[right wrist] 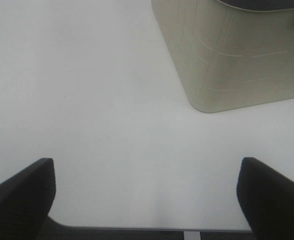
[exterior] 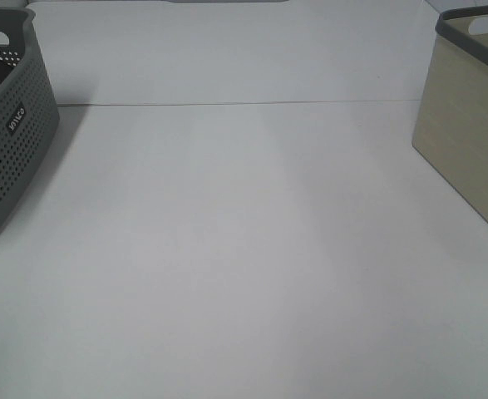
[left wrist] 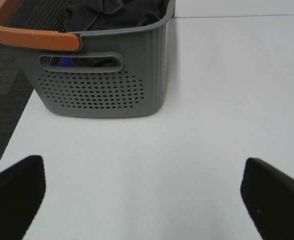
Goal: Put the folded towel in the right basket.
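Note:
The right basket is beige with a dark rim and stands at the right edge of the white table; it also shows in the right wrist view. No folded towel shows on the table. Dark crumpled cloth lies inside the grey perforated basket at the left. Neither gripper shows in the exterior high view. My left gripper is open and empty in front of the grey basket. My right gripper is open and empty near the table's edge, short of the beige basket.
The grey basket has an orange handle. The white table spans the view, with a seam line across the back. The table's front edge shows in the right wrist view. Dark floor lies beside the table.

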Available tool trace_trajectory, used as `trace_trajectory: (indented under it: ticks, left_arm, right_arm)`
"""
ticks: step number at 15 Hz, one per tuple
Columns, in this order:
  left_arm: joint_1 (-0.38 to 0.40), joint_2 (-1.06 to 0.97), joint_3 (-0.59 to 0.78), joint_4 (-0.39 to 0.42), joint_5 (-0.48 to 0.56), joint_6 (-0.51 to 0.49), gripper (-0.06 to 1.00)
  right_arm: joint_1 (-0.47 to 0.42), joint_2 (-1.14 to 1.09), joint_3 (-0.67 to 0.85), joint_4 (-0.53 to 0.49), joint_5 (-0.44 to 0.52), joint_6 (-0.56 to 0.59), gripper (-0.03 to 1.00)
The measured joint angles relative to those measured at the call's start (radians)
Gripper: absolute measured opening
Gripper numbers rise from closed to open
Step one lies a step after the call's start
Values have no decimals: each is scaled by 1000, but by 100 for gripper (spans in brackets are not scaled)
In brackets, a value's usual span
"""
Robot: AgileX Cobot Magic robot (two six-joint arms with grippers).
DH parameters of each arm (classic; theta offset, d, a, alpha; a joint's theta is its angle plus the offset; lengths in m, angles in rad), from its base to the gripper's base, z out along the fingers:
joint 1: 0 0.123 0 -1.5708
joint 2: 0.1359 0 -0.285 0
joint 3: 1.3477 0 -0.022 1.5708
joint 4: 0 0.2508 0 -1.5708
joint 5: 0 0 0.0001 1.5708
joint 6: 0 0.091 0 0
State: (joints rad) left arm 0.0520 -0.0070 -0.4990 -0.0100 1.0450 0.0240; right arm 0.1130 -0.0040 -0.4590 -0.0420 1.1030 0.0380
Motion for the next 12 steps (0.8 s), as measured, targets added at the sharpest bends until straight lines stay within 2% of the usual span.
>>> trace_trajectory:
  ticks: [3, 7, 12]
  left_arm:
    - [0, 0, 0, 0, 0, 0, 99]
    - [0, 0, 0, 0, 0, 0, 99]
    - [0, 0, 0, 0, 0, 0, 99]
  right_arm:
    - [-3, 0, 0, 9, 0, 1, 94]
    - [-66, 0, 0, 32, -1, 2, 94]
    - [-66, 0, 0, 34, -1, 3, 94]
